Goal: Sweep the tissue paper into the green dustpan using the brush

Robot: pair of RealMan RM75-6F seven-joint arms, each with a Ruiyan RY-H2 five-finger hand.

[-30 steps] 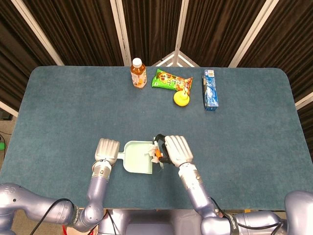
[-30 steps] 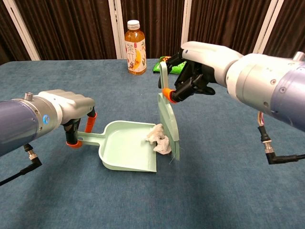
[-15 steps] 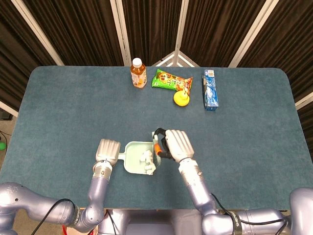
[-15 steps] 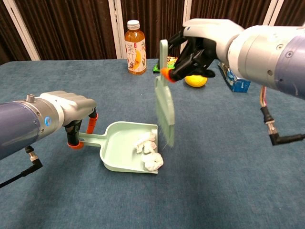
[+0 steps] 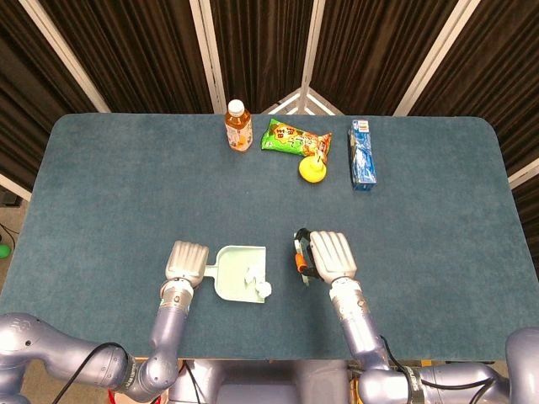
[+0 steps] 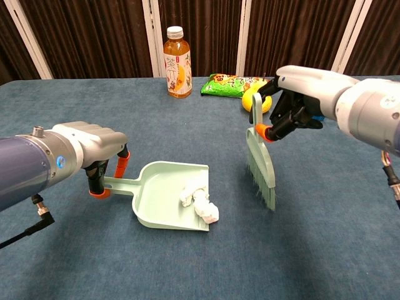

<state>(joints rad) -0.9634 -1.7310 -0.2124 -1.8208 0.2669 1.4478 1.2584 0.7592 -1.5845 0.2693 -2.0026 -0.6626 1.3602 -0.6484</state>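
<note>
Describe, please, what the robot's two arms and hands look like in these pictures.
Both arms are glossy bluish-silver cylinders ending in pale grey-white hands. The left hand has dark fingers with orange pads; its wrist has a small blue light and a black cable. The right hand has black fingers beneath a white shell, with a cable at the forearm.

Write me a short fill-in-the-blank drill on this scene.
1. The right hand holds the ____.
2. The left hand grips the dustpan by its ____.
3. The tissue lies at the dustpan's open ____.
4. The bottle stands ____ on the table.

Missing words: brush; handle; edge; upright
</note>
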